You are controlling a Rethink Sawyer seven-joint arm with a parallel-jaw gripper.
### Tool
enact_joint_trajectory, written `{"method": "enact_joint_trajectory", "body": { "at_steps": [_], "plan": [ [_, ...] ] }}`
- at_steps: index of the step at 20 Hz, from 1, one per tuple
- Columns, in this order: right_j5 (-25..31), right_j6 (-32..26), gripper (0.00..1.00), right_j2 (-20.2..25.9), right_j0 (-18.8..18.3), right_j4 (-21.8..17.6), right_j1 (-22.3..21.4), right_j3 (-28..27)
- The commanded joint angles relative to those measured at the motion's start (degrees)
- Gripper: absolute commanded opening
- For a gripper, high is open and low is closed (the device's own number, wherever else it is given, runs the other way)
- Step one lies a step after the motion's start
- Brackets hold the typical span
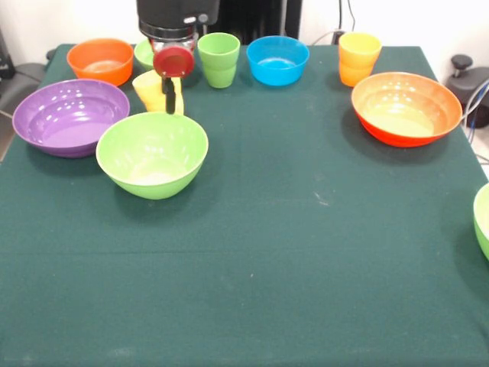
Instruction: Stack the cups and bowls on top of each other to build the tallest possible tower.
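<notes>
My gripper (169, 103) hangs at the far left of the table, shut on the yellow cup (153, 90), which is tilted just behind the large light green bowl (153, 172). The light green cup (218, 60) and the orange-yellow cup (358, 58) stand upright along the far edge. The purple bowl (69, 126) is at the left and the orange-red bowl (405, 122) at the right. The small orange bowl (99, 65) and the small blue bowl (277, 65) are at the back. A small light green bowl (143, 53) is partly hidden behind the gripper.
A second large light green bowl (483, 222) is cut off by the right edge. The table has a dark green cloth (290, 252). The robot's pedestal stands behind the far edge.
</notes>
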Motion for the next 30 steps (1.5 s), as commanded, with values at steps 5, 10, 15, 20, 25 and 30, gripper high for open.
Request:
{"method": "enact_joint_trajectory", "body": {
  "at_steps": [5, 10, 15, 20, 25, 30],
  "plan": [
    [2.42, -3.27, 1.0, 7.98, 0.57, 0.17, -2.55, 0.87],
    [5.28, -2.57, 1.0, 7.32, 2.07, 0.97, -3.52, -0.09],
    [5.45, -1.61, 1.0, 6.28, 3.66, 1.0, -2.79, -1.26],
    [4.17, -1.64, 1.0, 4.98, 4.87, -0.16, -0.47, -2.55],
    [1.38, -2.2, 1.0, 2.11, 6.98, -3.2, 1.4, -2.43],
    [-1.58, -2.25, 1.0, 0.68, 7.22, -4.55, 0.15, 1.48]
  ]
}}
